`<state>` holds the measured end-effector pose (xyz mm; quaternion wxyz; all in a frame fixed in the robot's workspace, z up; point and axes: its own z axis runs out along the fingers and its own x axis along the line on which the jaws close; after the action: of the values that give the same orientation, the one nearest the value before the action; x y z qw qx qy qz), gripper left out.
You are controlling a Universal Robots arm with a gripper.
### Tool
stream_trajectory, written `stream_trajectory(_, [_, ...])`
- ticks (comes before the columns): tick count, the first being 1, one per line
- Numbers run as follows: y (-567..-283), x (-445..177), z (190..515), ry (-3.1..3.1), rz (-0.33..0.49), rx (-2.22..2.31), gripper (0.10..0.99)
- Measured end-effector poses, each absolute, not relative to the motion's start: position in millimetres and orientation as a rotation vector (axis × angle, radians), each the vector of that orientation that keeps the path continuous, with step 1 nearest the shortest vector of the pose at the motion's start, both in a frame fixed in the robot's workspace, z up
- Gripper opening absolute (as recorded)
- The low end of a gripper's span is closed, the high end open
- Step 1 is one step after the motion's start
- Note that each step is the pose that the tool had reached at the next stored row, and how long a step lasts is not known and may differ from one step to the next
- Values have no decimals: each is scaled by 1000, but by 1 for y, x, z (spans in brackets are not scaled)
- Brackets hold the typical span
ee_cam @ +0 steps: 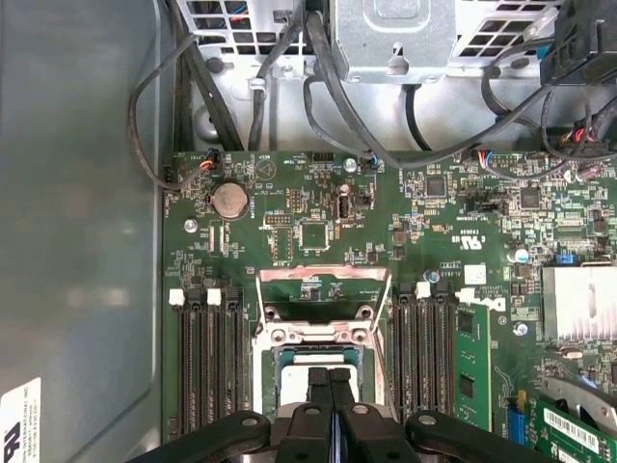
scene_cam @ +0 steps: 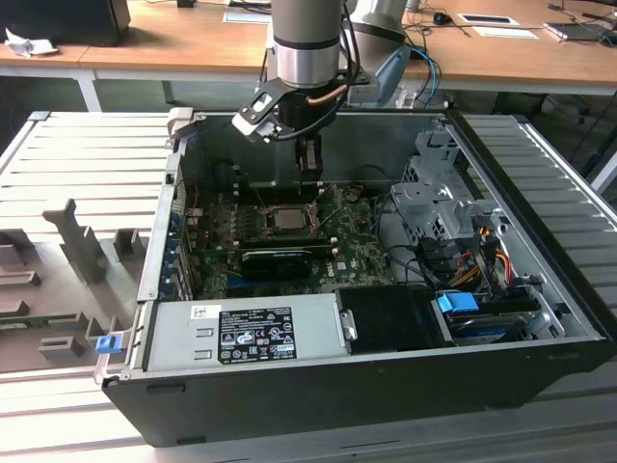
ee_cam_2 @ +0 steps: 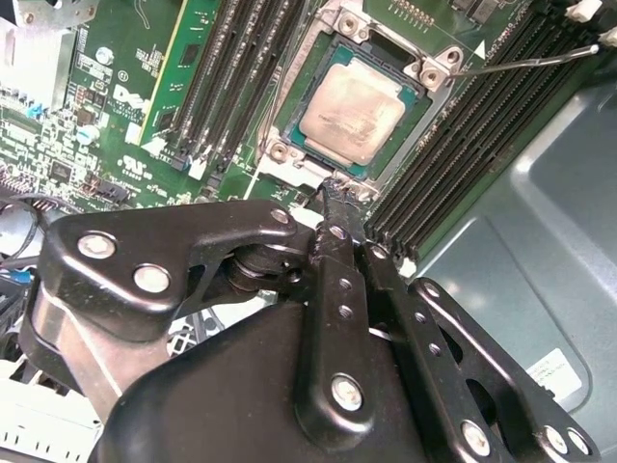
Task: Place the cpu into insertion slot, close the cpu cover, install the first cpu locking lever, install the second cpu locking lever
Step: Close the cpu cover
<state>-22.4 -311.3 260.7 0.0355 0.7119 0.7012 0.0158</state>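
The chip (ee_cam_2: 352, 111) lies flat and face up in the socket (ee_cam_2: 281, 152) on the green circuit board (ee_cam: 318, 231), its square edges lined up with the socket's rim and parallel to the black memory slots (ee_cam: 207, 357) on either side; the metal cover (ee_cam: 324, 274) is swung open at the socket's end nearest the pincer, board showing through its window; a thin wire lever (ee_cam_2: 530, 60) sticks out sideways from one socket corner; the pincer (ee_cam_2: 337, 193) hangs just over the socket's near edge, fingers pressed together with nothing between them; the open computer case (scene_cam: 337, 395) rests on a ribbed grey surface (scene_cam: 77, 154).
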Motion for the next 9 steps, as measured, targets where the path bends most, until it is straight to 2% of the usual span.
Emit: stream_trajectory(9, [-311, -20, 261, 2153, 46, 2186, 106])
